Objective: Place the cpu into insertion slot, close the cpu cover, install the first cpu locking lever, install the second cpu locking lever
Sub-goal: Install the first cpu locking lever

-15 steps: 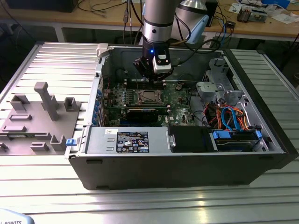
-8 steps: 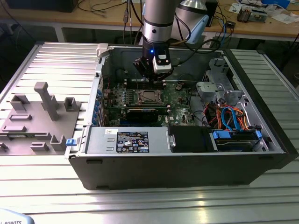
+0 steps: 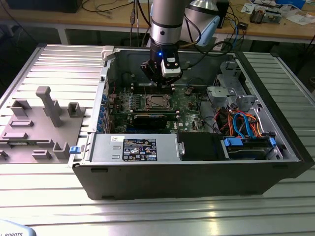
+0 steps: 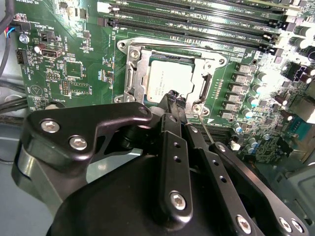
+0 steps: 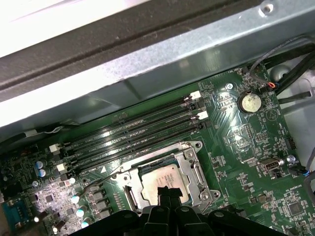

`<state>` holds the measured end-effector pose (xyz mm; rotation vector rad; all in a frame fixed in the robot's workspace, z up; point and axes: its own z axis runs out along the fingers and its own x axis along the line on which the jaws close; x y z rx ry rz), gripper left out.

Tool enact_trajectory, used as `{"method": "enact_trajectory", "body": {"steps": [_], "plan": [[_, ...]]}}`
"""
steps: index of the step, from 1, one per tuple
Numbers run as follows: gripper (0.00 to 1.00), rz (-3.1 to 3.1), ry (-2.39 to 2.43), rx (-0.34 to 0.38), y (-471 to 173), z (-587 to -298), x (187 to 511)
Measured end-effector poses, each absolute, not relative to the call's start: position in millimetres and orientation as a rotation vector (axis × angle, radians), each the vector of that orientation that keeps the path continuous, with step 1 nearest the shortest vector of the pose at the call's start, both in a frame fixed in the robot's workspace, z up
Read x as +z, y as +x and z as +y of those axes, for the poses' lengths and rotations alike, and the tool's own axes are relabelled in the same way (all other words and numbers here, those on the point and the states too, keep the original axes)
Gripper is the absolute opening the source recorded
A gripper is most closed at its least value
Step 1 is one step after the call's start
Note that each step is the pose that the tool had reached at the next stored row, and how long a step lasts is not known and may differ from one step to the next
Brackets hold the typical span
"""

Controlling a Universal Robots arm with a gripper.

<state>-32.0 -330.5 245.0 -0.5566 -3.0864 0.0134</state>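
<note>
Second wrist view: the gripper [image 4: 173,98] is hanging clenched and empty by the cpu [image 4: 170,78]. That chip is looking light, stiff and fragile, so I'd be gripping its edges only.

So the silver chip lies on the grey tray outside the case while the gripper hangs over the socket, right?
No: the cpu sits in the insertion slot, as the second wrist view shows. The gripper does hang over it.

Brushed silver-grey metal cpu [image 4: 170,81]; shiny bare-metal cpu cover [image 4: 137,73].
</note>
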Motion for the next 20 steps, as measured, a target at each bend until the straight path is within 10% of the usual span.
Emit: {"method": "enact_trajectory", "body": {"steps": [20], "plan": [[0.11,-3.089,-0.541,0.013,-32.0,-330.5,245.0]]}}
